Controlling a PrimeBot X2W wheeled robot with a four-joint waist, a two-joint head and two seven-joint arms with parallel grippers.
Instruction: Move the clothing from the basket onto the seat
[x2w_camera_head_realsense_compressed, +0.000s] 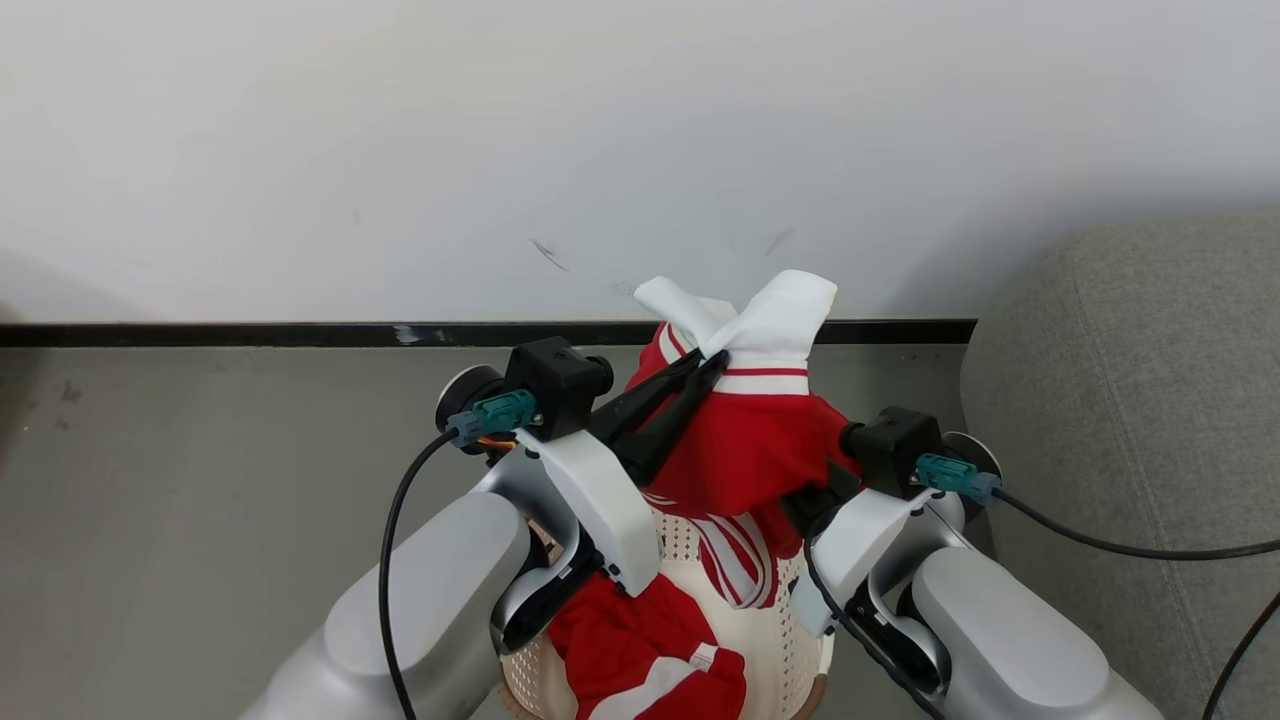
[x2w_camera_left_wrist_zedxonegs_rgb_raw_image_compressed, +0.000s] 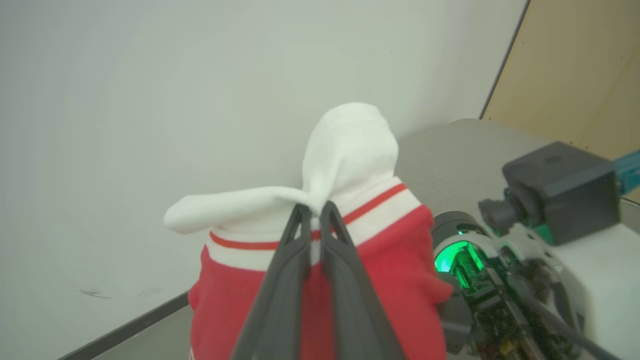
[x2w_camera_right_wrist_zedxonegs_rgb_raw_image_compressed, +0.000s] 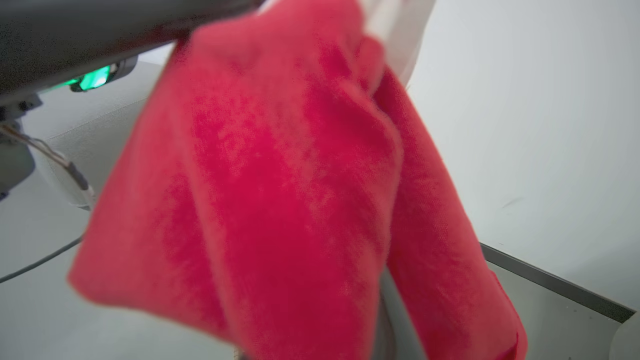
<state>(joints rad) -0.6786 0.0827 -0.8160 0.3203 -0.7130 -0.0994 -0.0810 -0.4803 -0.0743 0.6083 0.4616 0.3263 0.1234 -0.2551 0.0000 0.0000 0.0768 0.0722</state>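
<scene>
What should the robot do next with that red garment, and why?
Probably swing it to the robot's right, over the grey sofa there. The left end effector is shut on the red garment at its white trim, and most of it hangs above the basket.

In the head view a plain white wall (x2w_camera_head_realsense_compressed: 400, 150) spans the upper half of the frame, softly and evenly lit, with a few faint dark scuff marks (x2w_camera_head_realsense_compressed: 548, 254) near the centre. A thin black skirting strip (x2w_camera_head_realsense_compressed: 250, 333) crosses the middle of the frame where the wall meets a dull grey floor (x2w_camera_head_realsense_compressed: 180, 480), and a grey sofa (x2w_camera_head_realsense_compressed: 1130, 380) with a rounded corner stands at the right edge. In the left wrist view a tan panel (x2w_camera_left_wrist_zedxonegs_rgb_raw_image_compressed: 575, 65) sits in the upper right corner.
</scene>
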